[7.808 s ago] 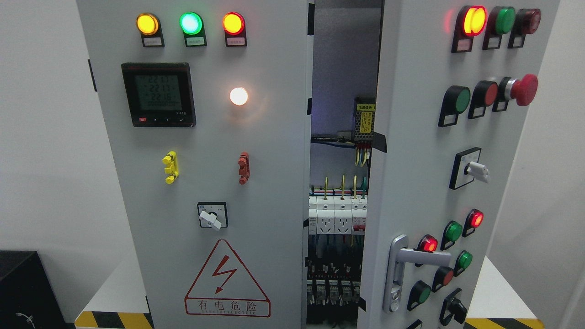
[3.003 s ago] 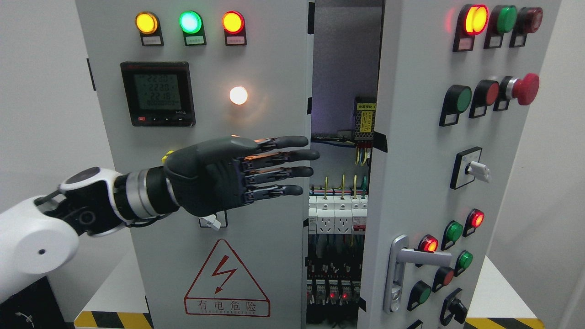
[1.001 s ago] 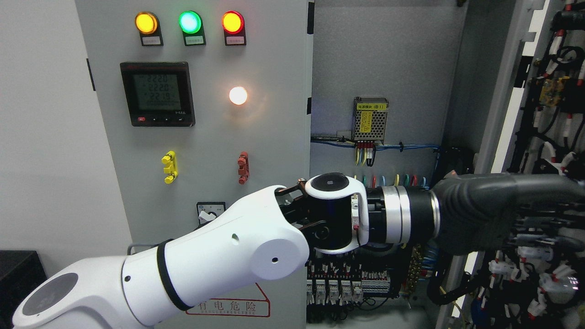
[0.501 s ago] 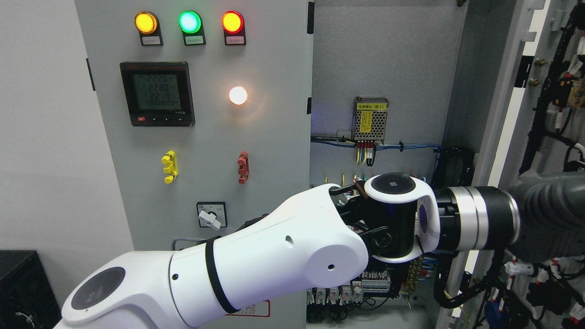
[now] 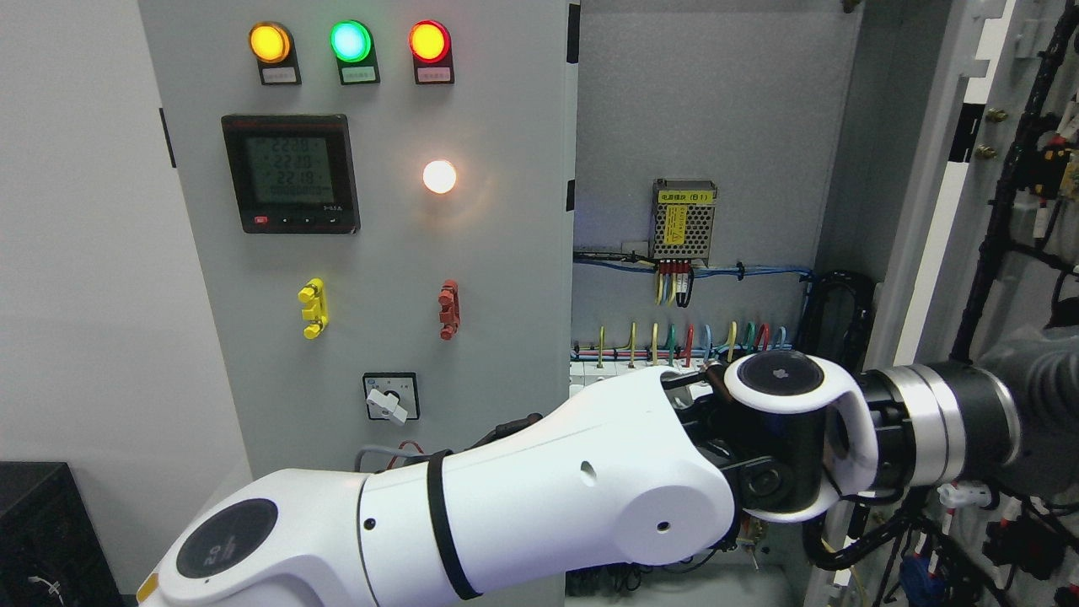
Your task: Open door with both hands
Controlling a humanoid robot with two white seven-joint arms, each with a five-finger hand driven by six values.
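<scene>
The cabinet's right door (image 5: 931, 194) stands swung wide, its grey edge toward me and its wired inner side (image 5: 1033, 152) showing at the far right. The left door (image 5: 506, 253) is closed. My left arm (image 5: 590, 497) comes in from the lower left and reaches across the opening. Its dark hand (image 5: 1044, 379) lies against the right door's inner side at the picture's edge, with the fingers out of frame. The right arm does not show.
Inside the cabinet (image 5: 716, 110) sit a power supply (image 5: 683, 211) and coloured wires (image 5: 691, 341) above breakers. The left door carries three lit lamps (image 5: 350, 42), a meter (image 5: 291, 173) and a rotary switch (image 5: 390, 398). A black box (image 5: 42, 523) stands at the lower left.
My left arm has pushed further right and lower, and more of the hand has left the frame. The right door has hardly moved, but the arm now leaves uncovered more wiring inside the cabinet.
</scene>
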